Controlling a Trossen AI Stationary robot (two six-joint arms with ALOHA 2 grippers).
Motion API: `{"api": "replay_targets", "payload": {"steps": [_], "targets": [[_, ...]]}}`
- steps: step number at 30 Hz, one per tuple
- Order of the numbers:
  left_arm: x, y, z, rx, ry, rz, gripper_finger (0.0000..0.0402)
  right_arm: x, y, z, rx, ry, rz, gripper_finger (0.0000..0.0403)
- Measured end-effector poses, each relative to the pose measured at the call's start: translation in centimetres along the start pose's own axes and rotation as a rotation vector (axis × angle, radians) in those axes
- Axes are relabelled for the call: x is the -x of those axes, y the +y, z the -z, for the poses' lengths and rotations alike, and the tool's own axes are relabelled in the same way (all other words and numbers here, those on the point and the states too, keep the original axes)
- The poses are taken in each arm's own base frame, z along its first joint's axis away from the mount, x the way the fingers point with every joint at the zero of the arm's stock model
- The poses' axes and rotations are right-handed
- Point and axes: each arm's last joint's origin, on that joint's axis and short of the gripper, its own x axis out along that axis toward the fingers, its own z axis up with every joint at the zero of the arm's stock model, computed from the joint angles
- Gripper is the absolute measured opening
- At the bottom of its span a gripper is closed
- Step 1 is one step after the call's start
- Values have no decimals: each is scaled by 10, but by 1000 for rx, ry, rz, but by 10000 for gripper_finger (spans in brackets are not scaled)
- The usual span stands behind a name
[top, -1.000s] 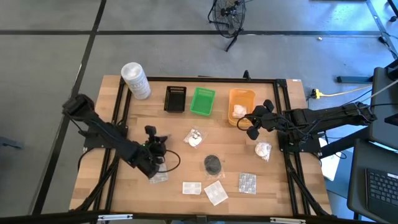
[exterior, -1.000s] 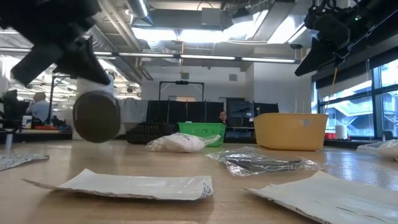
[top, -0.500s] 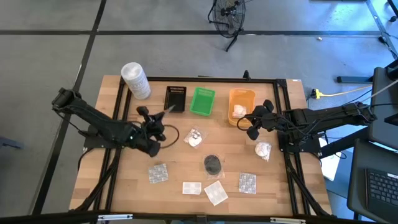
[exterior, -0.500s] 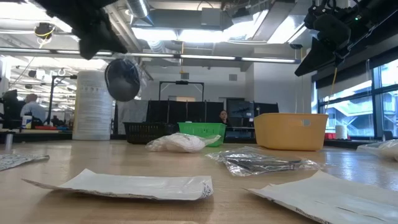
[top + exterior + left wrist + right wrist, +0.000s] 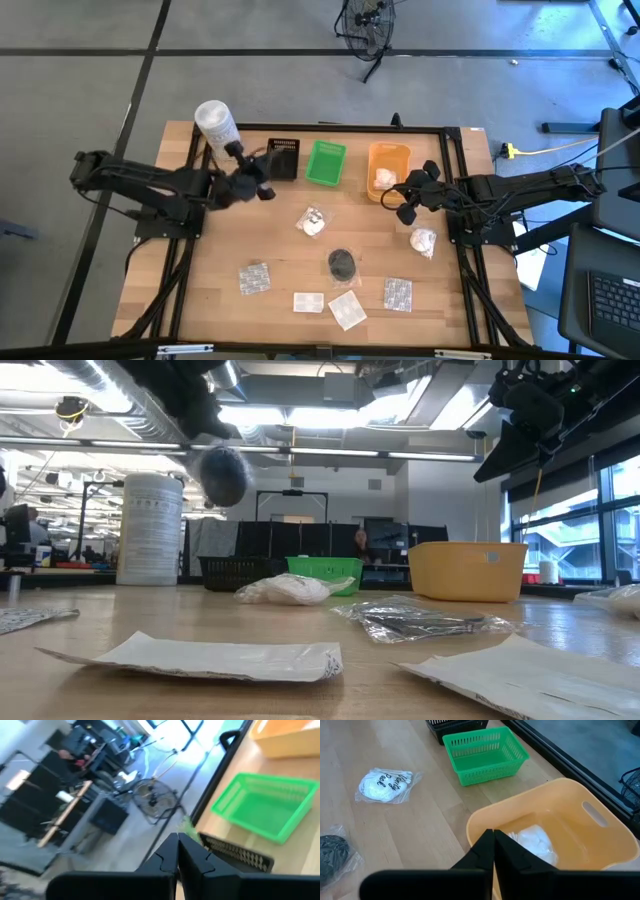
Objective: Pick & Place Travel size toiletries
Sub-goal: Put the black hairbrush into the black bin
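Counter (image 5: 290, 255): toiletries scattered across middle and near edge; three trays along far side.
Orange tray (image 5: 388, 165): one white bundle (image 5: 384, 178) inside.
Black tray (image 5: 284, 158): nothing visible inside.
Left end effector (image 5: 262, 186): raised beside black tray, clenched on black pad (image 5: 224, 475).
Right end effector (image 5: 404, 196): over orange tray edge, clenched, grasping nothing.
Risk: pad dangles loose, could swing and drop short of tray.

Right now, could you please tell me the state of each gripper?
Left gripper: shut, apparently on a dark pad.
Right gripper: shut, empty, over the orange tray.
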Motion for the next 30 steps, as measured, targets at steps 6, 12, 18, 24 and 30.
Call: {"api": "replay_targets", "payload": {"steps": [6, 12, 18, 24, 30], "targets": [[-24, 19, -3, 55, -32, 90, 2, -1, 1, 0, 4, 6, 3, 28], [-45, 37, 5, 119, 8, 103, 2, -1, 1, 0, -1, 12, -12, 17], [-62, 50, 13, 253, 39, 143, 2, -1, 1, 0, -2, 12, -12, 4], [-84, 51, 24, 283, 116, 159, 2, -1, 1, 0, -7, 5, -14, 22], [-103, 49, 35, 261, 181, 164, 2, -1, 1, 0, -9, 6, -14, 19]]}}
